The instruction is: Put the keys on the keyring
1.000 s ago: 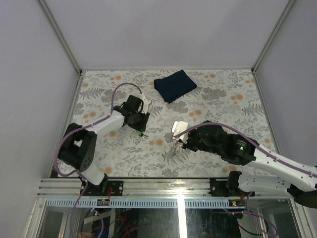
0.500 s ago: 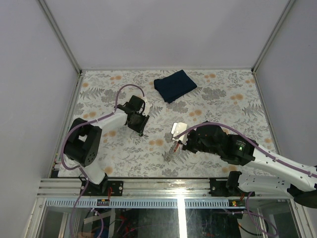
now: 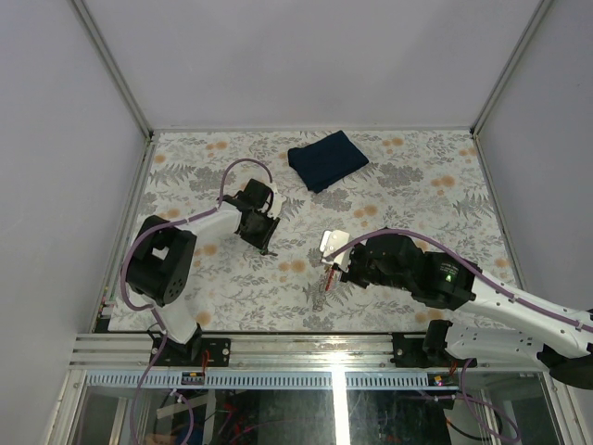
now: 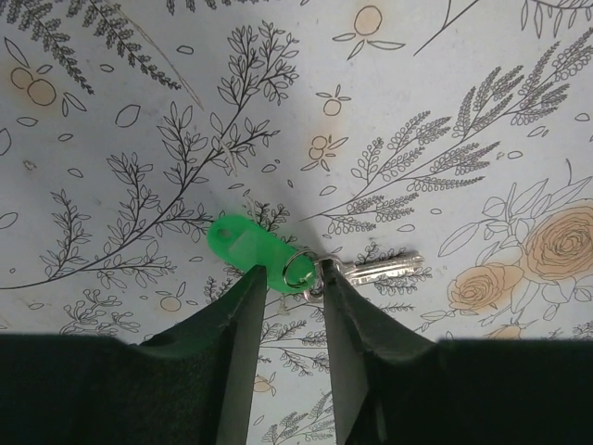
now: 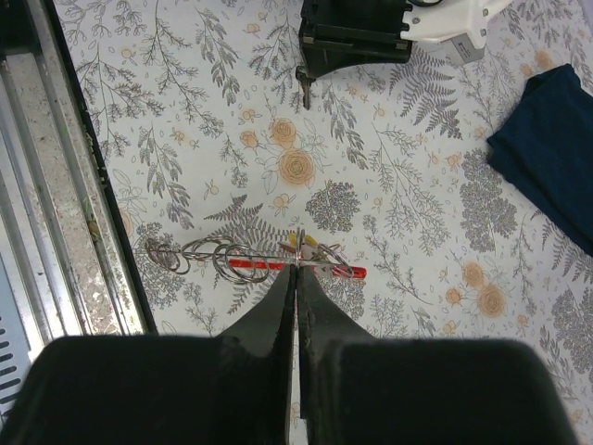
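The green-headed key (image 4: 248, 243) lies flat on the floral table, its metal blade (image 4: 384, 269) pointing right. My left gripper (image 4: 289, 271) points down over it, jaws a narrow gap apart astride the small ring (image 4: 296, 270) joining head and blade. The right wrist view shows that blade (image 5: 304, 91) poking out under the left gripper (image 5: 357, 37). My right gripper (image 5: 296, 271) is shut on the keyring (image 5: 215, 256), a silvery wire loop with a red tag (image 5: 252, 264). A yellow key head (image 5: 317, 243) sits at the fingertips. From above, the keyring (image 3: 321, 289) hangs off the right gripper (image 3: 334, 270).
A folded dark blue cloth (image 3: 326, 159) lies at the back of the table, also at the right edge of the right wrist view (image 5: 551, 148). The metal rail (image 5: 56, 185) of the near table edge runs close beside the keyring. Grey walls enclose the table.
The left jaws have narrowed slightly around the green key and the left arm's elbow has swung right. The right gripper has carried the keyring a little toward the near edge.
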`<control>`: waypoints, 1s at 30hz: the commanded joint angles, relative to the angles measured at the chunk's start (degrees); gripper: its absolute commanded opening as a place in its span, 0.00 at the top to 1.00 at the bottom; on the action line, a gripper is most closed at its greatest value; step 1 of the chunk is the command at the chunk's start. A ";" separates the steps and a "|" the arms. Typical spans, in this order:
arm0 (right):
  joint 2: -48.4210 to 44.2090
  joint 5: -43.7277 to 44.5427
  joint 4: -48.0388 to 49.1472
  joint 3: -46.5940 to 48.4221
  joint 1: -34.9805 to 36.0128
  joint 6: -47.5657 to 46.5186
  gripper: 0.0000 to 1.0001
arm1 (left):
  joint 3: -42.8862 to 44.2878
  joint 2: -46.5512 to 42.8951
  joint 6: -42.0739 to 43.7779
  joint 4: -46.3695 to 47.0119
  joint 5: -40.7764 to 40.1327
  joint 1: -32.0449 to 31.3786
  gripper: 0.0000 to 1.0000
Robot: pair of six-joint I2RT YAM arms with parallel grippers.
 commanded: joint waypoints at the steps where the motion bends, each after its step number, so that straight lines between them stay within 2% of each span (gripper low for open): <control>1: -0.52 -0.78 3.06 0.42 0.38 0.85 1.00 | 1.77 1.28 1.03 -0.40 0.90 0.18 0.72; 9: -0.96 -0.78 3.02 0.00 0.34 1.19 1.00 | 1.82 1.40 1.29 -0.82 1.29 0.23 0.89; 13: -1.32 -0.42 3.11 -0.21 0.39 1.31 1.00 | 2.04 0.74 1.23 -1.13 2.49 0.22 1.00; 19: -1.65 0.82 3.06 -0.21 0.34 1.34 1.00 | 0.87 -4.38 0.22 1.03 6.10 0.21 1.00; 30: -1.89 4.29 3.82 1.11 0.37 2.14 1.00 | -5.81 -22.62 -2.83 8.89 14.26 0.23 1.00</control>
